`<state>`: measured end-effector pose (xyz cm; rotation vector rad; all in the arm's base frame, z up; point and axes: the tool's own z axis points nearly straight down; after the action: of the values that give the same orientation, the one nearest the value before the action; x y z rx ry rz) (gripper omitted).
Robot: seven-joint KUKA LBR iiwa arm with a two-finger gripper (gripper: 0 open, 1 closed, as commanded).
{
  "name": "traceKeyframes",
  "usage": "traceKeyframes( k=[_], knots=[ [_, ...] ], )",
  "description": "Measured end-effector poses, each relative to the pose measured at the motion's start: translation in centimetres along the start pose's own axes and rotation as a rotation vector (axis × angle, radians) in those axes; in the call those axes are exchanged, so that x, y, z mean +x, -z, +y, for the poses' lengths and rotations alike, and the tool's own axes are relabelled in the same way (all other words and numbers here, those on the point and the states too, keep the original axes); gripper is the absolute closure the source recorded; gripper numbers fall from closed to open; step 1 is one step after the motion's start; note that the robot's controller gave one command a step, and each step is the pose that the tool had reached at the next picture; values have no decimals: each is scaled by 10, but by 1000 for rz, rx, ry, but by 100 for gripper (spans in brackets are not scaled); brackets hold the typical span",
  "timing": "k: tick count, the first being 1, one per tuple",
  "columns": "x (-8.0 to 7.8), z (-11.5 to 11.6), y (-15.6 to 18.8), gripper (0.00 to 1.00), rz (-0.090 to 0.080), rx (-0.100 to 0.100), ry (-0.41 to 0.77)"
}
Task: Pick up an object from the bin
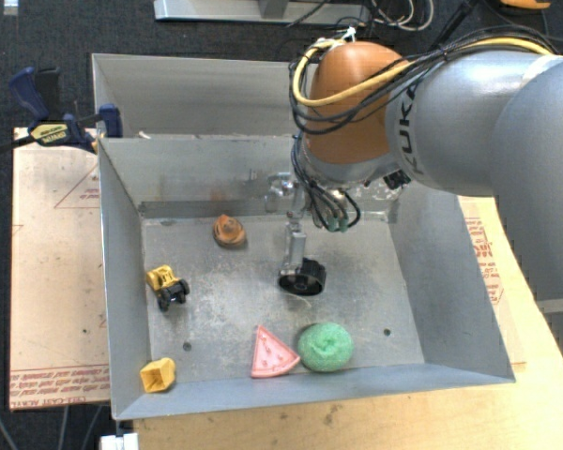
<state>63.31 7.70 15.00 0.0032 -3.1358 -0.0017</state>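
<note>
End effector (292, 268) is down mid-bin (122, 251), its tip touching or just beside the small black round thing (309, 278), which lies slightly toward the view's right. Honestly can't tell if it's clenched or released.

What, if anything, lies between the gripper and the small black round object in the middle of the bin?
Nothing visible does: the gripper is down right beside the black round object. The nearest other things, a pink wedge and a green ball, lie toward the bin's front wall, apart from both.

Pincer (293, 268) at black round thing (311, 277), middle of bin (122, 242)
</note>
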Motion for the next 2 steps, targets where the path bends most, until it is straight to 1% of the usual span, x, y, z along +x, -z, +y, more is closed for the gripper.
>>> traceKeyframes(
  k=[1, 2],
  knots=[
    [-1, 0, 5, 0, -7, 0, -1],
    [4, -16, -15, 0, -16, -2, 70]
  ],
)
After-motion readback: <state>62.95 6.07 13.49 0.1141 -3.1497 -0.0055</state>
